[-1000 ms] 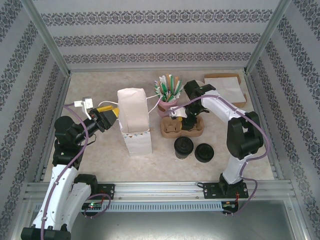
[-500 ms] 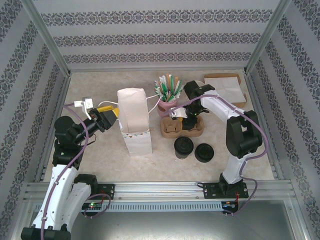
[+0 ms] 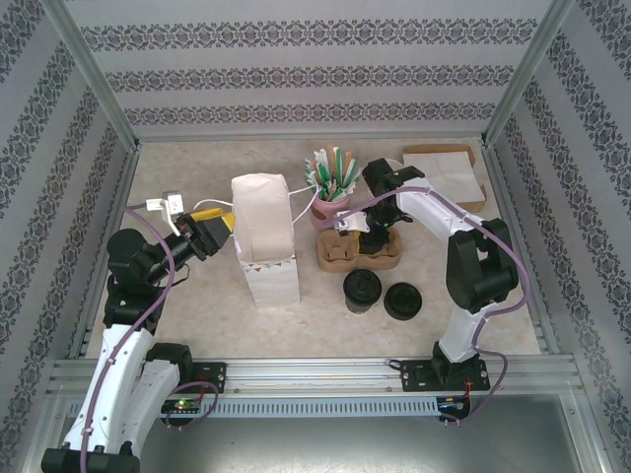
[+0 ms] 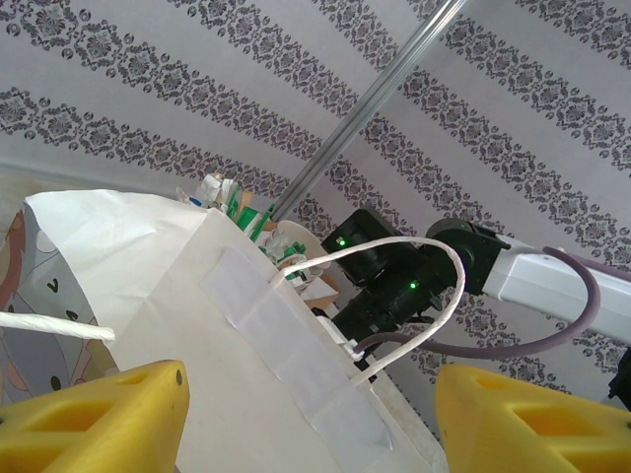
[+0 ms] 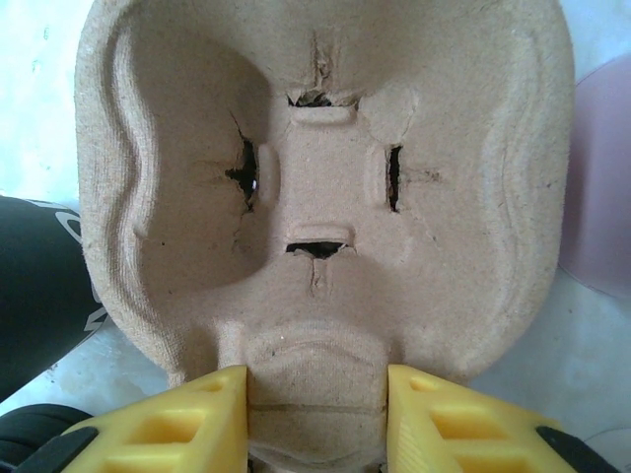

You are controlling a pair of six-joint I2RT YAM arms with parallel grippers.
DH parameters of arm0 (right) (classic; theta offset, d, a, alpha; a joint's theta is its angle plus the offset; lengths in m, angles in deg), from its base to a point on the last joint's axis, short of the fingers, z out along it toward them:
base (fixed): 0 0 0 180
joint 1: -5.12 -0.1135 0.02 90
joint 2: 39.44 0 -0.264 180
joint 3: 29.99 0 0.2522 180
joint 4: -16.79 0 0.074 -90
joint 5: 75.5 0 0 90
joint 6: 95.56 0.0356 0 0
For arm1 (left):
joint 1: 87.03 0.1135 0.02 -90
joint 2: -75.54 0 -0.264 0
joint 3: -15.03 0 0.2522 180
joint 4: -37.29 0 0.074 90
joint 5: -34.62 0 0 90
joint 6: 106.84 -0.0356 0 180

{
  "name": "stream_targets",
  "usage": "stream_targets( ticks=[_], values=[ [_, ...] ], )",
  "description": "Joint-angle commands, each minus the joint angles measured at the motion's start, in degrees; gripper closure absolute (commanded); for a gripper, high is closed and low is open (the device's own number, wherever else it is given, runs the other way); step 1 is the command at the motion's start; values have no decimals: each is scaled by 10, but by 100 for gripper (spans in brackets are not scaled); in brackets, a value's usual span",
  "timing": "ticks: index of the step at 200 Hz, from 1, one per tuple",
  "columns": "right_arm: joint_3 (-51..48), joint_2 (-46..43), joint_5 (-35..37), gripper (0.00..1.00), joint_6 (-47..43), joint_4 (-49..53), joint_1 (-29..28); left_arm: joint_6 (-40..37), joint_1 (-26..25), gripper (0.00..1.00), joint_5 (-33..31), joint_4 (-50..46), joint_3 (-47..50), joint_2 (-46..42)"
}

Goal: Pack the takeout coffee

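Note:
The takeout coffee [image 3: 362, 290], a small cup under a round black lid, stands on the table just in front of a brown pulp cup carrier [image 3: 340, 254]. My right gripper [image 3: 371, 236] reaches down onto that carrier. In the right wrist view its yellow fingers [image 5: 219, 414] press both sides of the carrier's [image 5: 315, 177] middle bridge, and the cup well ahead of them holds nothing. My left gripper [image 3: 221, 223] sits at the left side of an upright white paper bag [image 3: 264, 235]. It is open [image 4: 311, 394], with the bag's wall [image 4: 197, 325] and string handle ahead of it.
A low stack of black lids [image 3: 402, 301] lies right of the coffee. A pink cup of stirrers [image 3: 332, 187] stands behind the carrier, and brown and white paper [image 3: 446, 169] lies at the back right.
My right gripper's fingers have closed in on the carrier's bridge. The left arm, bag and coffee have not moved.

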Motion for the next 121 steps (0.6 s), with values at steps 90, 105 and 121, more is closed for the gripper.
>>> stream_targets(
  ticks=[90,105,121],
  values=[
    [-26,-60,-9,61,15,-4,-3,-20,3,33,-7,19,-24,-5],
    [-24,-53,-11,61,15,-4,-5,-20,2,33,-7,18,-23,-5],
    [-19,-45,-10,61,15,-1,-7,-20,3,33,-7,17,-22,-6]
  ],
)
